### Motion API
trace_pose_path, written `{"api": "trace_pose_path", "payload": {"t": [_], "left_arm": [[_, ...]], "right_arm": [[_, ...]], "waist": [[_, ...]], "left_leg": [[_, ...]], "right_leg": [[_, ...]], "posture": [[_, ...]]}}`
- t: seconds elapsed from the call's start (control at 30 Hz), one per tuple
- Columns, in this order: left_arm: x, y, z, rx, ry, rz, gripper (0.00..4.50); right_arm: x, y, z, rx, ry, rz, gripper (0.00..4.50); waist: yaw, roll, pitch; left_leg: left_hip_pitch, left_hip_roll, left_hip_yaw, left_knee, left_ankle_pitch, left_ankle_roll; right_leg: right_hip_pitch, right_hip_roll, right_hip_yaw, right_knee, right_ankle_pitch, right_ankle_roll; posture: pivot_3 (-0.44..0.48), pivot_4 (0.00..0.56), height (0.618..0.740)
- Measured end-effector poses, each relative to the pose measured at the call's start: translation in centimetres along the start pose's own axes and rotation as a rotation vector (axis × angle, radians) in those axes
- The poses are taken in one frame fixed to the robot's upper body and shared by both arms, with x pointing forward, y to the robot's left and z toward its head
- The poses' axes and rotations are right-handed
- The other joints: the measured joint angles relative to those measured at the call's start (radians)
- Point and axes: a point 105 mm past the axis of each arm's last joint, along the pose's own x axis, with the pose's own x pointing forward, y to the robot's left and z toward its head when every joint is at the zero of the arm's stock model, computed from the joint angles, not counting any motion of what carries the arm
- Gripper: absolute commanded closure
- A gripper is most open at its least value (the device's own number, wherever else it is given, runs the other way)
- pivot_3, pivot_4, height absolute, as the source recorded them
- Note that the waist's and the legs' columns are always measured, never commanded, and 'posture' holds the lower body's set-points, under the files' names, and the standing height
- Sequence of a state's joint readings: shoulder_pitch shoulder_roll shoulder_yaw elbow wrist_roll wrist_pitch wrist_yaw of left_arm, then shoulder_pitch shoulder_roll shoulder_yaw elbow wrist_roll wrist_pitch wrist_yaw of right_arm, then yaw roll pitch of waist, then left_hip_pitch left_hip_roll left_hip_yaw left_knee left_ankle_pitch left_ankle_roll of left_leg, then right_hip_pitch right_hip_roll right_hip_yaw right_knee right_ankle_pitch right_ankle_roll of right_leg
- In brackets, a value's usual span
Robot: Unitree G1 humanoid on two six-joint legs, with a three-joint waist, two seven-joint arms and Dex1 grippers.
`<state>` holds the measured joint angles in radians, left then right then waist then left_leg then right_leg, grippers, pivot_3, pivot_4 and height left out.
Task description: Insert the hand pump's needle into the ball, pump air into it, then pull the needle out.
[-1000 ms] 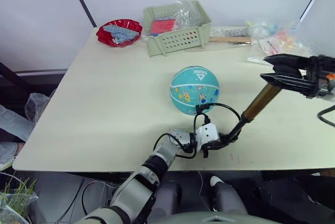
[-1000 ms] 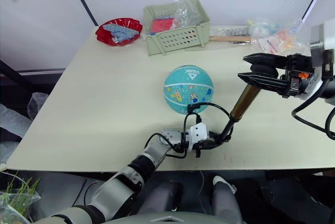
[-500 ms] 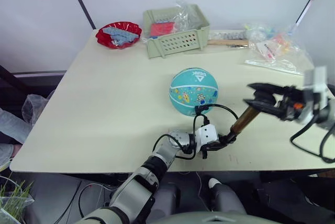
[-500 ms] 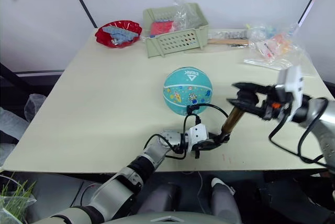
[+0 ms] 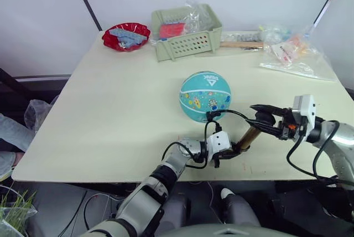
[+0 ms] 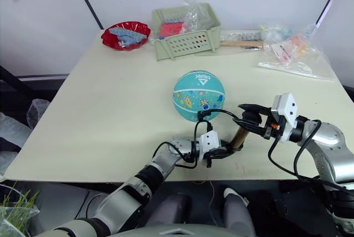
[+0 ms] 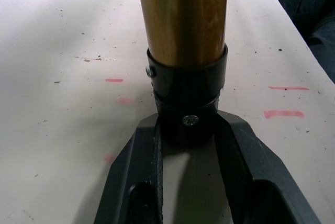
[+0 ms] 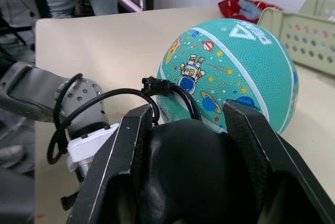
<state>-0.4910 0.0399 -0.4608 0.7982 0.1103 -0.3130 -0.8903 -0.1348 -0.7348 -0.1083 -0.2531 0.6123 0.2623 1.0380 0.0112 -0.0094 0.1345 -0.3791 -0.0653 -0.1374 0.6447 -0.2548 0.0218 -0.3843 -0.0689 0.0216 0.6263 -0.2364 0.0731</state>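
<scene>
L end effector (image 7: 188,130) grips hand pump (image 5: 248,137) base, R end effector (image 8: 191,145) clamps handle.

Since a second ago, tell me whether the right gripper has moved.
Yes. The right gripper, shut on the pump handle, has come down and toward the ball, pushing the handle in; the ball has stayed put.

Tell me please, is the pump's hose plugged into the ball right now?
Plugged in: the hose's black tip sits against the ball.

Pump (image 7: 184,20) barrel: glossy bronze metal; ball (image 8: 230,72): matt pebbled rubber; table (image 7: 63,77): smooth, scuffed.
</scene>
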Motion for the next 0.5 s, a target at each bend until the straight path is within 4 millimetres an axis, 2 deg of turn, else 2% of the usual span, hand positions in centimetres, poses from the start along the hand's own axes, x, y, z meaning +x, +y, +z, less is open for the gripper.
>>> {"api": "trace_pose_path", "payload": {"t": [0.2, 0.4, 0.43, 0.5], "left_arm": [[0.1, 0.1, 0.2, 0.004, -0.007, 0.001, 3.45], [0.0, 0.1, 0.3, 0.008, -0.01, 0.002, 3.45], [0.0, 0.1, 0.3, 0.008, -0.01, 0.002, 3.45], [0.0, 0.2, 0.3, 0.011, -0.012, 0.002, 3.45]], "right_arm": [[-0.9, -0.8, 2.9, 0.007, -0.007, 0.021, 2.83], [-1.8, -1.7, 7.4, -0.004, -0.045, 0.036, 2.83], [-1.9, -1.7, 7.5, -0.005, -0.045, 0.037, 2.83], [-2.3, -2.0, 9.7, -0.019, -0.062, 0.036, 2.83]], "waist": [[0.002, 0.003, 0.006], [0.002, 0.004, 0.008], [0.002, 0.005, 0.009], [0.002, 0.006, 0.01]], "left_leg": [[-0.002, -0.001, 0.0, 0.0, 0.0, 0.0], [-0.002, -0.001, 0.0, 0.0, 0.0, 0.0], [-0.002, -0.001, 0.0, 0.0, 0.0, 0.0], [-0.003, -0.001, 0.0, 0.001, 0.0, 0.0]], "right_leg": [[-0.001, -0.001, 0.0, 0.0, 0.001, -0.002], [-0.002, -0.001, 0.0, 0.0, 0.001, -0.002], [-0.002, -0.001, 0.0, 0.0, 0.001, -0.002], [-0.002, -0.002, 0.0, 0.0, 0.001, -0.002]], "posture": [[0.0, 0.15, 0.74], [0.0, 0.15, 0.74], [0.0, 0.15, 0.74], [0.0, 0.15, 0.74]]}}
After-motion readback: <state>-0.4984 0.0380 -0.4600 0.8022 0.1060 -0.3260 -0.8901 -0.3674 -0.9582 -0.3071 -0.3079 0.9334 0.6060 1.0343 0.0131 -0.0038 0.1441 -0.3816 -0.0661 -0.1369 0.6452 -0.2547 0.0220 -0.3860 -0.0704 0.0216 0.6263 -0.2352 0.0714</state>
